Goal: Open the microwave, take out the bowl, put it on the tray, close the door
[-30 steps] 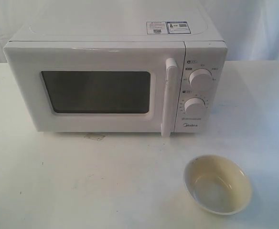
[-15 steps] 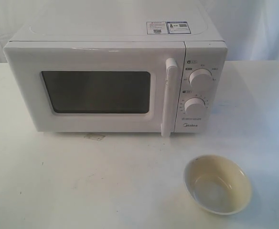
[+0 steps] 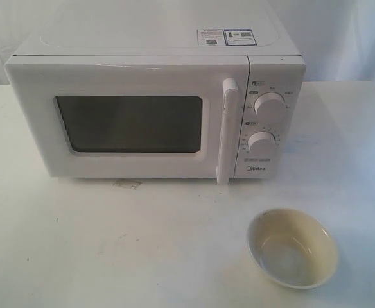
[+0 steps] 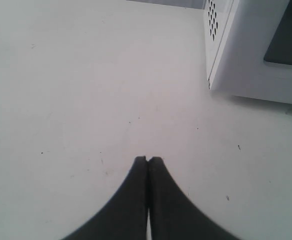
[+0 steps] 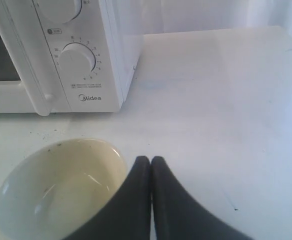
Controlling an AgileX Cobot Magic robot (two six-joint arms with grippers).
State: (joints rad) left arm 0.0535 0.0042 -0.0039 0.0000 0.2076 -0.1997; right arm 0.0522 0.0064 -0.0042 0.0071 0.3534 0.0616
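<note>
The white microwave [image 3: 155, 109] stands at the back of the table with its door [image 3: 130, 122] shut; the tall bar handle [image 3: 226, 131] sits beside the knob panel. The cream bowl [image 3: 293, 248] rests upright on the table in front of the knobs, empty. No tray shows in any view. Neither gripper appears in the exterior view. In the right wrist view my right gripper [image 5: 150, 159] is shut and empty, its fingers just beside the bowl [image 5: 61, 185]. In the left wrist view my left gripper [image 4: 148, 159] is shut and empty over bare table, with the microwave's corner [image 4: 246, 50] further off.
The white table [image 3: 110, 244] carries a small brownish mark [image 3: 127, 184] just under the door's lower edge. A white curtain hangs behind the microwave. The microwave's side wall has vent holes [image 4: 212, 17].
A dark object that showed at the right edge of the exterior view half a second ago is gone from view. Microwave and bowl have not moved.
</note>
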